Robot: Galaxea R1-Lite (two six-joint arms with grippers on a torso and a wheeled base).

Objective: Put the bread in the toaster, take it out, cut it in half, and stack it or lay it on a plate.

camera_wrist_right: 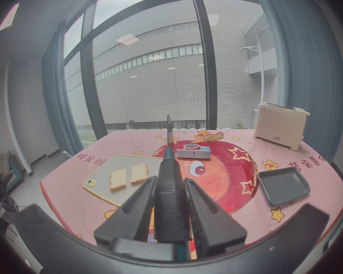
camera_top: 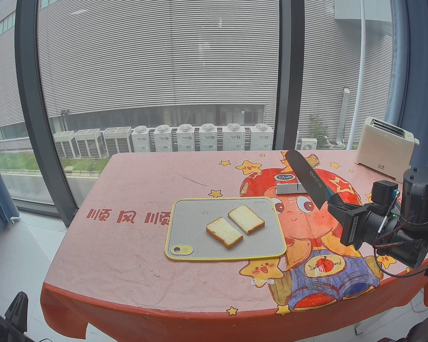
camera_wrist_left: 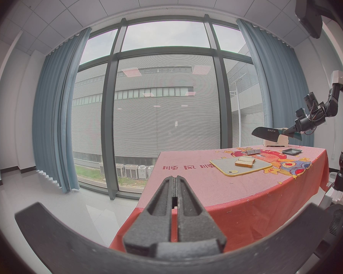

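Pink tablecloth [camera_top: 128,243] spreads beneath the right gripper [camera_wrist_right: 170,179], raised at the near right edge and clamped on a knife [camera_top: 309,179] (blade tilted upward). Off the table's left side, the left gripper [camera_wrist_left: 175,195] is closed and empty. 2 bread halves [camera_top: 224,232] lie on the cutting board [camera_top: 195,219], left of the blade and apart from it. Farther right, the toaster [camera_top: 385,149] stands by the window.

Pink table [camera_top: 128,243] with yellow stars, cartoon print; grey board [camera_top: 195,224], yellow rim; tan bread [camera_top: 224,232]; cream toaster [camera_top: 384,149]; black knife [camera_top: 309,179].
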